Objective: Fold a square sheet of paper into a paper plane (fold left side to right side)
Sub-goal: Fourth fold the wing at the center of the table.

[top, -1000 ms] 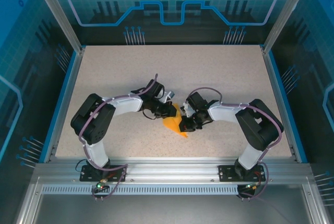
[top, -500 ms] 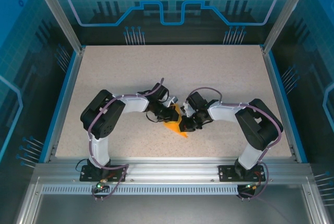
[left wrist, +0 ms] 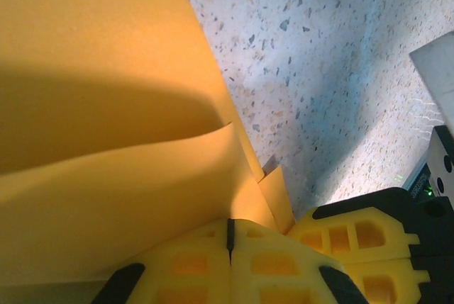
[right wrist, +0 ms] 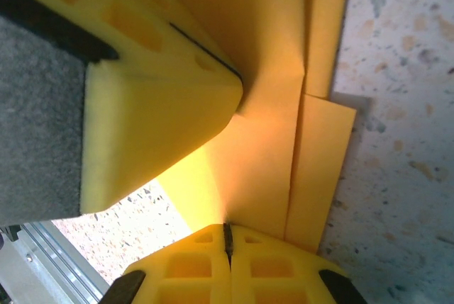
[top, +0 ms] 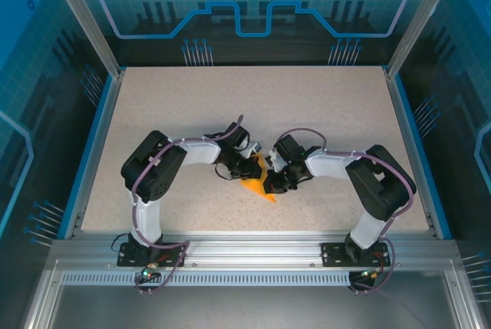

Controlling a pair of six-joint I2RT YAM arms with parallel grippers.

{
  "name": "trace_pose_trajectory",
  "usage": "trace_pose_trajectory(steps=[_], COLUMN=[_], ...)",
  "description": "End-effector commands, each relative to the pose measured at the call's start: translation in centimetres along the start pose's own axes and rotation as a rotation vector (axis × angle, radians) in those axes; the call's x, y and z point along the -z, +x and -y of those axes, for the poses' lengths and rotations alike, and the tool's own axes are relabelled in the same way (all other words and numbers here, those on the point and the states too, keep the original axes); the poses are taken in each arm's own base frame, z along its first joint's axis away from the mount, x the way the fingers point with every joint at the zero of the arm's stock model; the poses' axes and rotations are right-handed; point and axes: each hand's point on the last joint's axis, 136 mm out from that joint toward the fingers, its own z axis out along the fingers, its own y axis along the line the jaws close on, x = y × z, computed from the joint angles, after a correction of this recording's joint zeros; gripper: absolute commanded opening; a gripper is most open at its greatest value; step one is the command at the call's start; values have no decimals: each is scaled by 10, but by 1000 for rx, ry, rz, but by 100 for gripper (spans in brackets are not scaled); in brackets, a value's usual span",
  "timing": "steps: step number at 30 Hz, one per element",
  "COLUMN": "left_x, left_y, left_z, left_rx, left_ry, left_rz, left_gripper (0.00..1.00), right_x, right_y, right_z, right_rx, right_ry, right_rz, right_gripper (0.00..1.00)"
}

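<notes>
The orange sheet of paper (top: pixel 255 184) is folded into layers and held down on the table's middle, between the two grippers. My left gripper (top: pixel 250 166) comes in from the left and is shut on the paper's upper left part. In the left wrist view its jaws (left wrist: pixel 229 232) are closed, and the paper (left wrist: pixel 106 105) spreads out from them with a lifted flap edge. My right gripper (top: pixel 271 182) is shut on the right side of the paper (right wrist: pixel 262 134), its jaws (right wrist: pixel 227 237) pressed together. A finger of the left gripper (right wrist: pixel 149 98) rests on the sheet from above.
The speckled tabletop (top: pixel 253 106) stretches around the paper, bounded by blue rails left and right. An aluminium frame (top: pixel 253 248) runs along the near edge by both arm bases. The right gripper's yellow fingers (left wrist: pixel 362 240) sit close beside the left gripper.
The left arm has come down, its elbow shifting inward and its gripper closing on the paper. The right arm and the paper have barely moved.
</notes>
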Motion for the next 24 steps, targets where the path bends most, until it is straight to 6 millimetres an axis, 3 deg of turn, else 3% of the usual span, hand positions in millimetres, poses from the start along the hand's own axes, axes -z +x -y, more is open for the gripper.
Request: trace_pose_trajectory(steps=[1,7,19,24], left_x=[4,20,55,63], left_y=[-7,-26,-83,-93], left_z=[-36,-42,-73,-81], left_rx=[34,21,47,54], left_ry=[-110,-122,-142,-164], left_rz=[34,76,182,199], left_gripper=[2,2,3,3], right_x=[-10,-10,-6,-5], right_y=[48,51,54,55], right_z=[58,59,58,58], right_rx=[-109,-112,-115,-118], right_ry=[218,217,213,215], right_rz=[-151,-160,-159,-157], right_gripper=[0,0,0,0])
